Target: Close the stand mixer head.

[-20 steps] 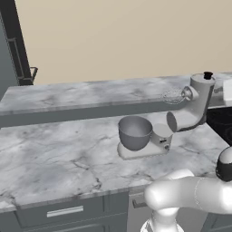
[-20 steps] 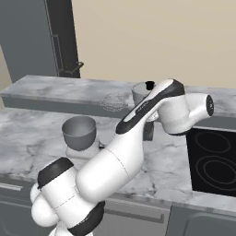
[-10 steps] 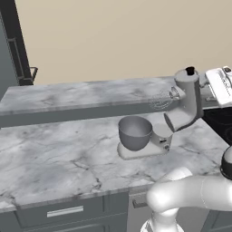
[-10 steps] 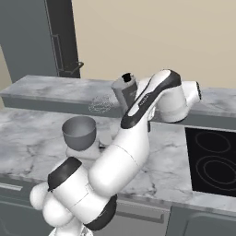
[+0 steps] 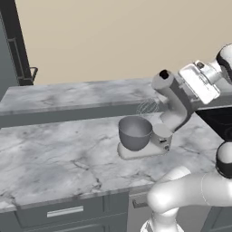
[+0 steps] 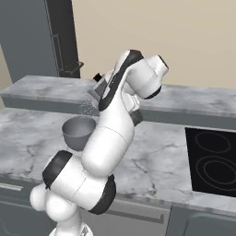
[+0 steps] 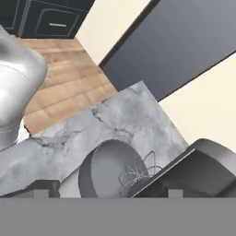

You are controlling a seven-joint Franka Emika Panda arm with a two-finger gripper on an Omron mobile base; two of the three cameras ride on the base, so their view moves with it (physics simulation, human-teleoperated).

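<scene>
One mixer is sitting on your marble desk (image 5: 54,158), and its head (image 5: 171,97) is tilting up and back from the hinge, with the black knob (image 5: 164,74) at its raised end and the wire whisk (image 5: 147,107) hanging in the air above the bowl (image 5: 134,132). You are looking at the bowl resting on the mixer's base plate (image 5: 136,152), just beside the upright column. Your claw (image 5: 199,81) is pressing against the upper back of the head from the right side; you cannot tell from these pictures whether its fingers are spread or closed. From the hand camera you are seeing the whisk (image 7: 136,174) over the bowl (image 7: 108,168), with the head (image 7: 198,173) filling the lower right.
</scene>
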